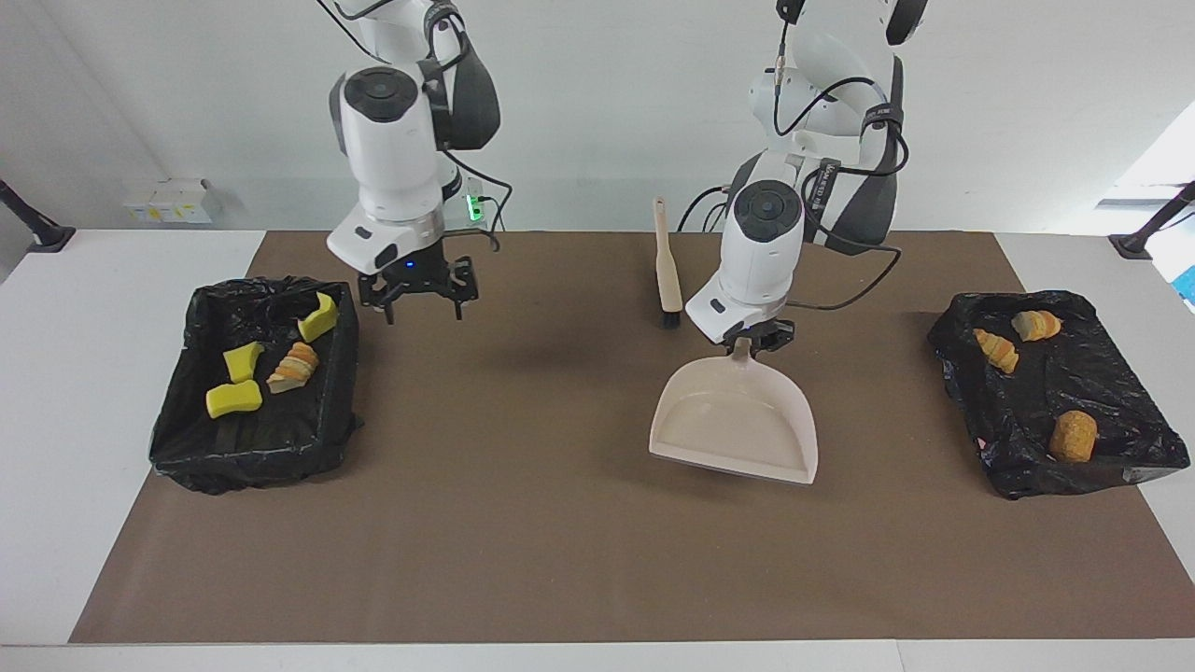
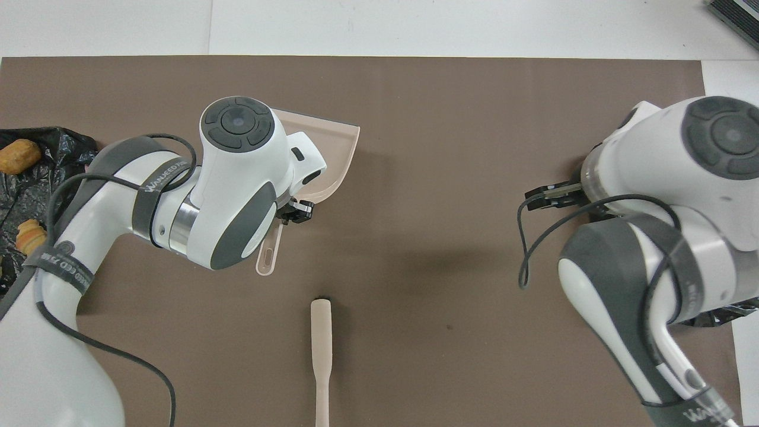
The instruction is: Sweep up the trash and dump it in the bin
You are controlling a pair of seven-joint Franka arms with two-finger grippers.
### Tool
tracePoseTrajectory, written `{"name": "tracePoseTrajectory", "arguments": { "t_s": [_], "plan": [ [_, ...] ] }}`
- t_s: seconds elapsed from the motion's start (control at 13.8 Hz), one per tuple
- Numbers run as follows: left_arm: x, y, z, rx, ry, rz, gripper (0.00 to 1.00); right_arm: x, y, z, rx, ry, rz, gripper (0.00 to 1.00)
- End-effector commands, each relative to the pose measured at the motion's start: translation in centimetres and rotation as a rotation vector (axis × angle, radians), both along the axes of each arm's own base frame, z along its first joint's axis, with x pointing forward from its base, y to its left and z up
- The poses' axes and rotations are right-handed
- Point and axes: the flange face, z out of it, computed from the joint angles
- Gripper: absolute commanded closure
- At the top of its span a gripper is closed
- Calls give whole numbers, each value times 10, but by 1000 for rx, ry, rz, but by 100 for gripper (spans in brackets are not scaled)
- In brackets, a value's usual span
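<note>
Left gripper (image 1: 758, 338) clamped on the smooth beige plastic dustpan (image 1: 735, 422) by its handle, over the brown mat (image 1: 560, 523). Right gripper (image 1: 419, 296) spread wide, empty, beside a crinkly black-lined bin (image 1: 252, 448). Trash (image 1: 297, 366), spongy yellow chunks and bread-like pieces, inside both lined bins at the bench ends.

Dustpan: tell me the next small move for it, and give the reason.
Probably lower the dustpan onto the brown mat and let go. It looks empty, the left hand grips its handle above the mat, and all visible trash already lies in the two black-lined bins. The right hand hangs open beside one bin; the brush lies on the mat.
</note>
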Motion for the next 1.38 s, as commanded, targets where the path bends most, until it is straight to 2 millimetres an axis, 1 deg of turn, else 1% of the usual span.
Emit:
{"name": "tracePoseTrajectory", "arguments": {
  "t_s": [0.0,0.07,0.15,0.22,0.29,0.44,0.58,0.65,0.73,0.8,0.87,1.02,1.16,1.24,1.31],
  "plan": [
    [-3,-26,-7,-44,0,28,100,7,-16,21,3,-1,3,0],
    [-7,-36,-12,-46,7,20,100,7,-29,26,-1,17,-6,0],
    [-9,-43,-15,-61,17,32,100,6,-40,37,-5,26,6,0],
    [-8,-47,-23,-84,39,61,100,6,-56,50,-5,35,20,0],
    [-6,-49,-25,-100,28,66,100,4,-71,63,9,47,8,0],
    [-3,-49,-34,-97,20,69,100,-10,-81,87,48,53,-31,0],
    [3,-42,-36,-107,18,82,100,-23,-93,104,51,37,-71,0],
    [3,-41,-38,-106,20,86,100,-27,-100,106,51,39,-82,0],
    [2,-44,-43,-101,22,88,100,-30,-113,105,56,41,-105,0],
    [4,-45,-47,-102,18,100,100,-31,-118,104,94,35,-126,0],
    [6,-46,-54,-103,15,126,100,-32,-117,104,131,41,-135,0],
    [7,-53,-72,-92,15,189,100,-31,-114,106,123,36,-127,0],
    [7,-54,-73,-87,14,184,100,-31,-106,105,129,37,-116,0],
    [7,-54,-73,-84,13,183,100,-26,-105,105,133,19,-108,0],
    [6,-54,-73,-82,14,182,92,-28,-100,107,140,18,-103,0]
  ]
}}
